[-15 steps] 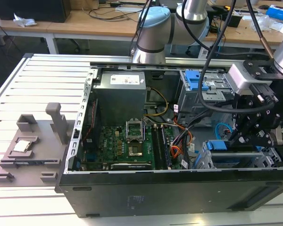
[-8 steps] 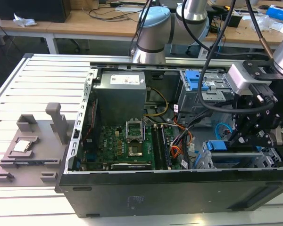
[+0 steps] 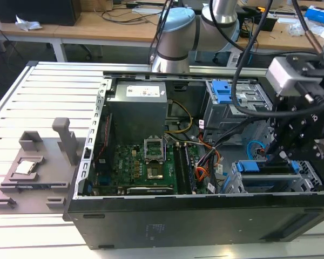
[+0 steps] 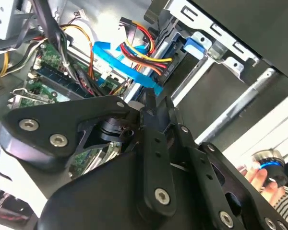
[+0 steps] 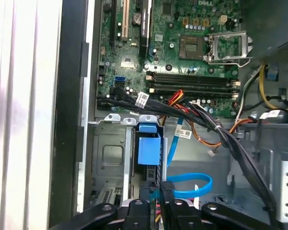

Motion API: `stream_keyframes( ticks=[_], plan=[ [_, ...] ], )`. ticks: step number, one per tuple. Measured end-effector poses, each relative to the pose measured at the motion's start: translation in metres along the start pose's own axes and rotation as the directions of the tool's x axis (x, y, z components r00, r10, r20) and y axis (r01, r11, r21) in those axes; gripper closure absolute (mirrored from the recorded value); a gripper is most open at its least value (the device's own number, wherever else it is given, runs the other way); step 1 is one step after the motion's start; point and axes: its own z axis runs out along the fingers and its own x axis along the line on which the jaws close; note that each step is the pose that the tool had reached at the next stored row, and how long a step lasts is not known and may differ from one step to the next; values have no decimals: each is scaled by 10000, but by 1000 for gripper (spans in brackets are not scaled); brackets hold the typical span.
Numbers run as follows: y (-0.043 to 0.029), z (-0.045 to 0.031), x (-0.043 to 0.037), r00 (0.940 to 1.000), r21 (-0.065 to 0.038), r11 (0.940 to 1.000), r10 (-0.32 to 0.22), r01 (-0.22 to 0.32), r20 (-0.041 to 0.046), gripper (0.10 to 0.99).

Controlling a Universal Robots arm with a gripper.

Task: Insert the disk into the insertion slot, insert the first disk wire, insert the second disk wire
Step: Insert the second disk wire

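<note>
The disk's bright blue frame sits in the insertion slot of the silver sheet-metal cage, at the case's near corner on the exterior view's right. My black gripper hangs just above that cage. Its fingers are partly open at the end of a flat blue disk wire, which loops beside the disk. A bundle of red, yellow and black wires runs close by, toward the same end of the disk.
The open case lies on a slatted table, with the green motherboard and power supply inside. A taller grey cage with a blue latch stands behind. Grey fixtures rest on the exterior view's left. A person's hand shows beyond the case.
</note>
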Motion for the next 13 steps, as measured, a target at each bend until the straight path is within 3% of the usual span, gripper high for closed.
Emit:
stream_keyframes(
  ticks=[1, 3, 5, 13],
  plan=[
    [2, -35, -6, 10000, 0, 10000, 0, 0, -1, 863],
    [11, -209, -31, 10000, 5, 10000, -1, 1, -5, 980],
    [17, -311, -36, 10000, 8, 10000, -2, 2, -5, 980],
    [17, -322, -37, 10000, 8, 10000, -2, 2, -4, 980]
  ],
)
